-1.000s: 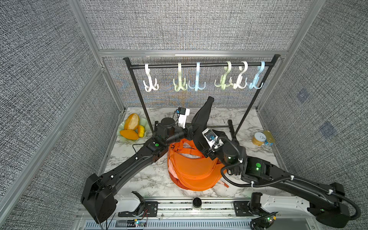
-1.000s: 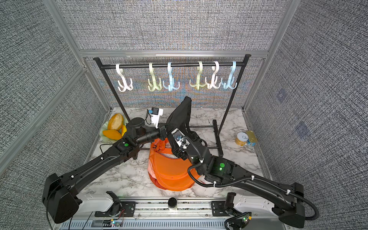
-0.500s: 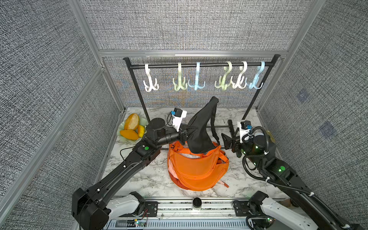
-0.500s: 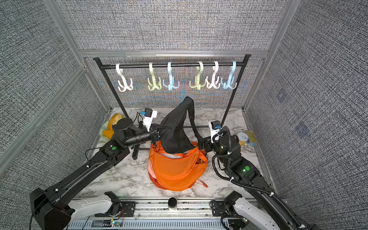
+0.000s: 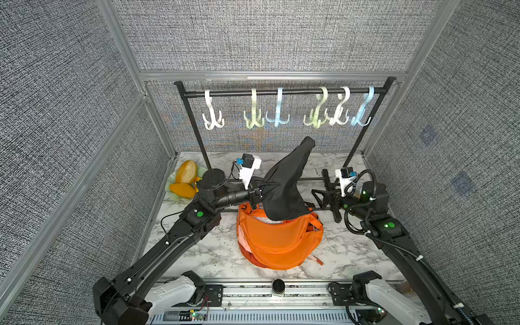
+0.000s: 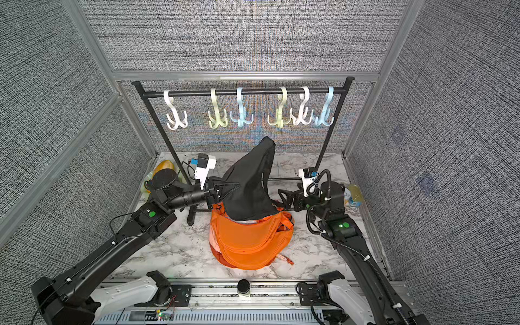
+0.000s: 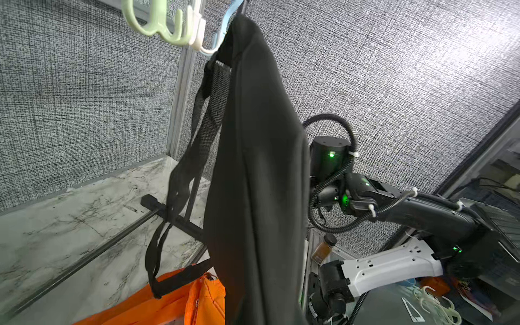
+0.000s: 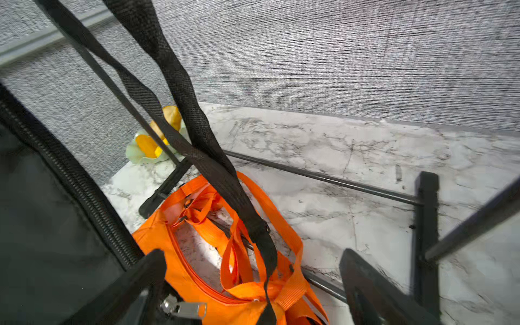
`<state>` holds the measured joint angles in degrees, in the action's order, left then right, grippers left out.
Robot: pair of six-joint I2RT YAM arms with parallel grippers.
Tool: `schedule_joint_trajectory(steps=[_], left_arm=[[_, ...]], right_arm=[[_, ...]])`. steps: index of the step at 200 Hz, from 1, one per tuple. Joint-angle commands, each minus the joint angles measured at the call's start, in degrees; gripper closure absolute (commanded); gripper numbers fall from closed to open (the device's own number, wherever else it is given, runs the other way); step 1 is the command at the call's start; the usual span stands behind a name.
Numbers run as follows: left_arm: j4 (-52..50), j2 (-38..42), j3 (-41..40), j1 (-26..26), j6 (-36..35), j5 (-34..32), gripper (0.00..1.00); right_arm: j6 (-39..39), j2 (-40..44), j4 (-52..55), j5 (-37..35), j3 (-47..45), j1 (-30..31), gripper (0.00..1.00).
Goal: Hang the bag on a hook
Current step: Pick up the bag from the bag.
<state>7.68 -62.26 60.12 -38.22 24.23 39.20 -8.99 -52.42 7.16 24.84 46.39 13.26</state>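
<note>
Nearest me the orange bag (image 5: 278, 242) sits slumped on the table (image 5: 208, 253), not the one I'm after. The black bag (image 5: 284, 191) is what I'm hanging. The left gripper (image 5: 263, 192) is clamped on its side edge and holds it above the orange one, so its top peaks toward the rack. The right gripper (image 5: 319, 198) hangs just beside it, jaws spread wide and empty, I'd guess to take hold of the bag or its straps (image 8: 197, 135). At the back the hooks (image 5: 279, 107) dangle from the rail (image 5: 298, 92). The bag's top sits below them — can't tell if it touches one.
</note>
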Motion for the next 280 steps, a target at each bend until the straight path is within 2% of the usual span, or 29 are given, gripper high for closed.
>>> schedule_joint_trajectory(steps=[1,97,162,182,208,232,264,280], left_arm=[[2.4,1.0,0.6,0.0,0.2,1.8,1.0],[1.9,4.9,-0.5,0.0,0.5,3.5,1.0],[1.9,6.1,-1.2,0.0,0.8,3.4,1.0],[1.7,6.5,-1.4,0.1,0.7,3.0,1.0],[1.6,7.3,-1.8,0.1,0.6,2.8,1.0],[1.7,7.9,-2.5,0.0,0.5,2.5,1.0],[1.4,8.4,-3.0,0.1,0.4,1.7,1.0],[1.4,8.9,-3.3,0.1,0.3,1.5,1.0]], right_arm=[[-0.4,-2.5,-3.4,10.2,2.2,-0.8,0.01],[-0.8,-10.6,-10.9,19.3,6.3,-0.5,0.02],[1.4,-14.6,-12.0,19.4,10.3,4.0,0.1],[1.5,-15.6,-12.1,20.4,11.2,4.7,0.21],[0.6,-15.7,-13.3,20.7,10.9,4.7,0.53],[-0.4,-15.2,-14.5,20.4,10.5,4.8,0.71],[-0.8,-13.8,-15.0,18.8,9.8,4.8,0.88],[-1.3,-12.8,-15.1,16.6,9.6,4.6,0.93]])
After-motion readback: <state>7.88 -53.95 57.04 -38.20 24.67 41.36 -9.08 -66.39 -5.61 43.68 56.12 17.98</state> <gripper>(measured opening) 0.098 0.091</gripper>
